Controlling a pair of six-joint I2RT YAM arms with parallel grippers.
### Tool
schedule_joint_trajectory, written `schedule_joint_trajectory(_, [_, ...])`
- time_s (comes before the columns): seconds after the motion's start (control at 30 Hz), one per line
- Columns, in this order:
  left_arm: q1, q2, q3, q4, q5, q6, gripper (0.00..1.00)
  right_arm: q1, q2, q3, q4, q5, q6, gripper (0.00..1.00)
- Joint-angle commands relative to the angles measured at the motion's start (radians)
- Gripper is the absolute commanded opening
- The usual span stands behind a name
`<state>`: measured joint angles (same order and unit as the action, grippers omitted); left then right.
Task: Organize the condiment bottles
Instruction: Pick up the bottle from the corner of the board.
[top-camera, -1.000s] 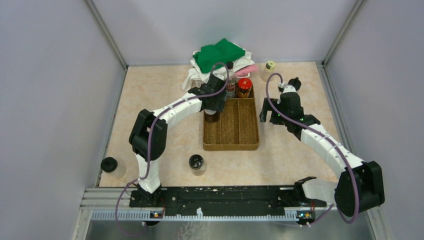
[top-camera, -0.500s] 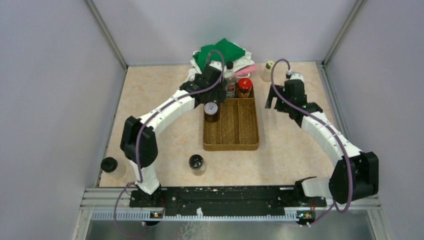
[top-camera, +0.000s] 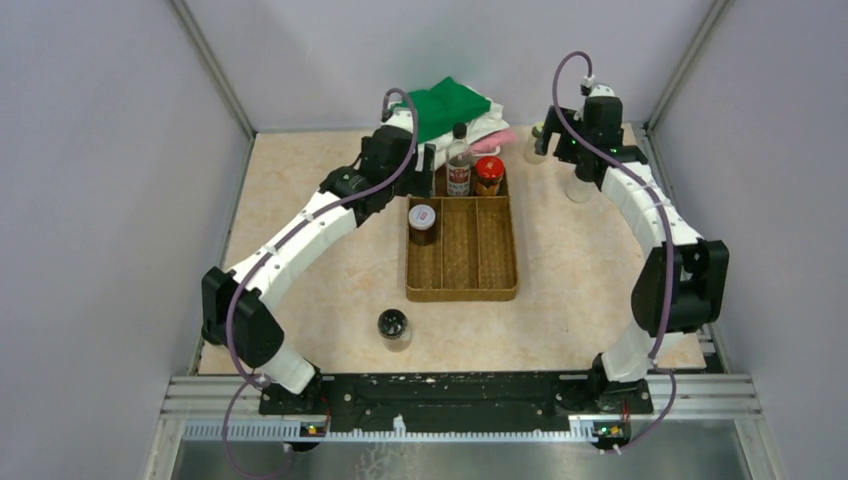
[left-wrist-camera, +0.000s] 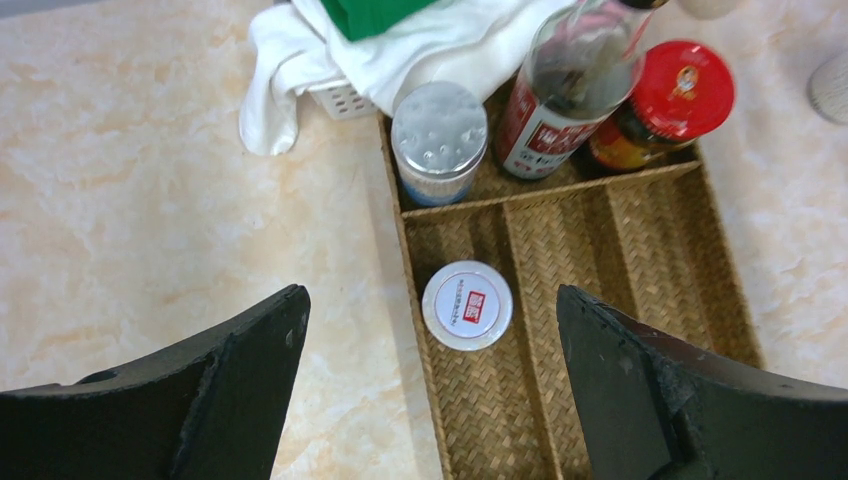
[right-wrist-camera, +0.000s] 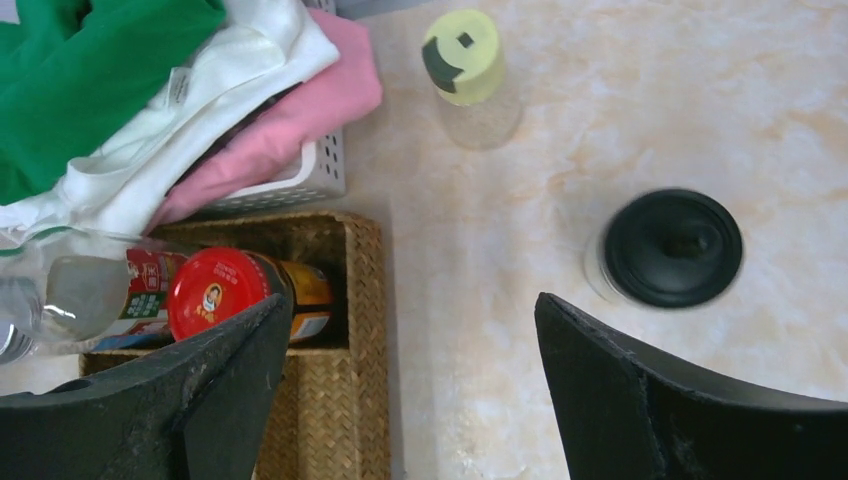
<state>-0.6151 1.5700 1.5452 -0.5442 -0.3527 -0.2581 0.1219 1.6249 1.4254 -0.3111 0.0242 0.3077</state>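
Note:
The brown divided tray (top-camera: 462, 293) holds a white-lidded jar (top-camera: 422, 217) in its left lane, with a tall clear black-capped bottle (top-camera: 459, 162) and a red-lidded jar (top-camera: 488, 174) at its far end. In the left wrist view a grey-lidded jar (left-wrist-camera: 439, 129) stands in the far left cell, behind the white-lidded jar (left-wrist-camera: 467, 305). My left gripper (top-camera: 426, 170) (left-wrist-camera: 430, 390) is open and empty above the tray's left edge. My right gripper (top-camera: 560, 142) (right-wrist-camera: 410, 390) is open and empty between the tray and a black-lidded jar (right-wrist-camera: 672, 247). A yellowish-lidded bottle (right-wrist-camera: 462, 56) stands beyond it.
Another black-lidded jar (top-camera: 393, 325) stands on the table in front of the tray. A pile of green, white and pink cloths (top-camera: 450, 105) lies in a white basket (right-wrist-camera: 312, 178) behind the tray. Grey walls close the back and sides.
My left gripper has lifted off the white-lidded jar, which stays in the tray's left lane, and moved back. My right arm has stretched to the back right corner.

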Motion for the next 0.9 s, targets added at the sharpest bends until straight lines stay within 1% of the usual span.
schedule_joint_trajectory(0.0, [0.013, 0.008, -0.035, 0.025, 0.01, 0.02, 0.99, 0.009, 0.11, 0.141, -0.021, -0.117, -0.084, 0.91])
schedule_joint_trajectory(0.17, [0.02, 0.026, -0.037, 0.028, 0.019, 0.031, 0.99, 0.01, 0.203, 0.19, 0.028, -0.045, -0.123, 0.92])
schedule_joint_trajectory(0.33, [0.033, 0.033, -0.035, 0.029, 0.031, 0.043, 0.99, 0.01, 0.314, 0.278, 0.063, 0.011, -0.13, 0.9])
schedule_joint_trajectory(0.47, [0.033, 0.019, -0.04, 0.023, 0.064, 0.028, 0.99, 0.01, 0.369, 0.307, 0.122, 0.031, -0.126, 0.88])
schedule_joint_trajectory(0.73, [0.034, -0.004, -0.067, 0.029, 0.083, 0.025, 0.99, 0.01, 0.483, 0.345, 0.224, 0.07, -0.144, 0.88])
schedule_joint_trajectory(0.87, [0.034, 0.006, -0.062, 0.032, 0.089, 0.029, 0.99, 0.01, 0.544, 0.377, 0.241, 0.077, -0.15, 0.88])
